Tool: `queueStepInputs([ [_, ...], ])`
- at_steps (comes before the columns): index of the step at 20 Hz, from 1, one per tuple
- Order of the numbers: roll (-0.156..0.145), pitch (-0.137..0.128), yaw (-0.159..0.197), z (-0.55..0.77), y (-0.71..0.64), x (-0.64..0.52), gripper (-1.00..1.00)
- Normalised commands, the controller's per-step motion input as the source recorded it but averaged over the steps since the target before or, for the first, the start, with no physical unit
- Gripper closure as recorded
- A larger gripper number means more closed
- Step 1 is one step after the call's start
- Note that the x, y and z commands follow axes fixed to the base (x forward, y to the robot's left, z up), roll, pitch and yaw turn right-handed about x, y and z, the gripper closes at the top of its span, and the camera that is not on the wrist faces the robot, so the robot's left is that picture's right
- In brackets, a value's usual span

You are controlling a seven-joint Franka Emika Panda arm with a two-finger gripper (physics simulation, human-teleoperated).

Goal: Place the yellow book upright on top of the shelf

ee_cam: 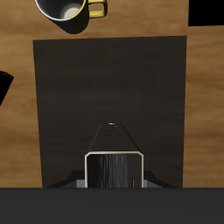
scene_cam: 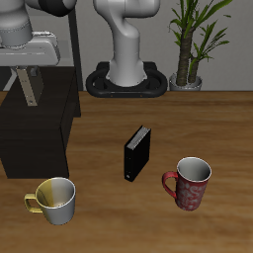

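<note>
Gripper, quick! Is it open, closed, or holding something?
Gripper: closed, holding the yellow book over the shelf.

The yellow book (scene_cam: 28,87), a thin pale tan-grey volume, hangs tilted above the shelf (scene_cam: 35,138), a low black cabinet whose flat top lies bare (ee_cam: 109,87).

Even, soft light fills my renders, and I see no glare. My red mug (scene_cam: 192,184) and black book (scene_cam: 138,152) cast no visible shadows; both views look coarse and slightly blurry.
</note>
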Motion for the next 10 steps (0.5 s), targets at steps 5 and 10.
queueStepInputs([
  [5, -0.008, 0.007, -0.020, -0.09, -0.01, -0.01, -1.00],
  [10, -0.019, -0.005, -0.003, 0.06, -0.04, -0.05, -1.00],
])
